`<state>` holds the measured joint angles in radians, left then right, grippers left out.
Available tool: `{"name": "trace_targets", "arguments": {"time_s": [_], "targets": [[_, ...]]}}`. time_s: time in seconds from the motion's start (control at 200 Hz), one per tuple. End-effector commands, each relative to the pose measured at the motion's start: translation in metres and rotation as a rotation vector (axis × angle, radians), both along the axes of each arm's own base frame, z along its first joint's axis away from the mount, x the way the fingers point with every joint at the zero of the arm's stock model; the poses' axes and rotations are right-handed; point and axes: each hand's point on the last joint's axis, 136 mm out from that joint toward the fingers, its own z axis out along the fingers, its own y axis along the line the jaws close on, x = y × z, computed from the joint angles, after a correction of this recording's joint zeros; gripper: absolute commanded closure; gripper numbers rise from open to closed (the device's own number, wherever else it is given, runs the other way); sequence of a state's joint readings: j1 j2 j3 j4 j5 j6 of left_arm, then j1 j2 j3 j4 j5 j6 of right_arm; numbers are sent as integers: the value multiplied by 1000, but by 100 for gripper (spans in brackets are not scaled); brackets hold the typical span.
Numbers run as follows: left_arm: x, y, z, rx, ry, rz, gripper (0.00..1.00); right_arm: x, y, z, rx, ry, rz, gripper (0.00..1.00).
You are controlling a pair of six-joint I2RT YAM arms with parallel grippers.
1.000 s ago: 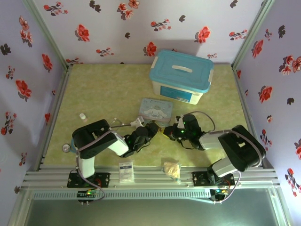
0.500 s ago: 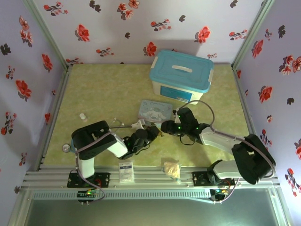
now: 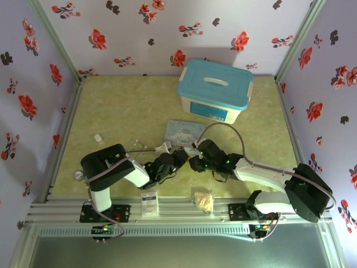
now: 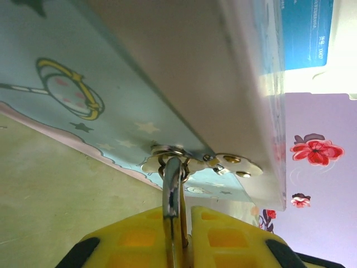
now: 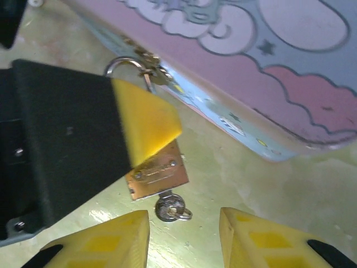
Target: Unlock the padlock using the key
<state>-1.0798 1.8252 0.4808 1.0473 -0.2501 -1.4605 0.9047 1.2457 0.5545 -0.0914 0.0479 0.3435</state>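
Where floral walls [image 3: 139, 33] enclose green tabletop [image 3: 128, 106], padlock [image 5: 157, 174] beside tin [image 5: 268, 67]

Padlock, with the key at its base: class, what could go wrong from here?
1. The right gripper has open jaws flanking the small key; closing off-centre could knock it away.
2. The left gripper pinches the padlock near its top; turning the key might twist it loose.
3. The shackle seems hooked to the tin; pulling may drag it.
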Motion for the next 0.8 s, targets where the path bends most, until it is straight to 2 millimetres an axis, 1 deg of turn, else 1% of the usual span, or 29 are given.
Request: {"name": "trace_targets", "arguments": {"time_s": [0.0,0.265,0.44,0.48,0.625,0.75,0.795], "targets": [[0,-4,23,-52,-43,-15,100,8,-3,-1,-102,-122,39,63],[0,-4,25,-64,-41,-11,100,5,8,-20,-121,-133,84,67],[0,-4,32,-52,-56,-18,100,3,21,-23,-84,-173,129,68],[-1,-4,33,-57,-57,-19,100,2,22,-24,-92,-189,133,71],[-1,-5,33,-65,-51,-19,100,5,20,-26,-151,-257,129,74],[-2,-6,30,-73,-41,-20,100,9,19,-25,-176,-291,112,82],[-2,-6,28,-73,-37,-24,100,14,16,-22,-183,-311,86,86]]}}
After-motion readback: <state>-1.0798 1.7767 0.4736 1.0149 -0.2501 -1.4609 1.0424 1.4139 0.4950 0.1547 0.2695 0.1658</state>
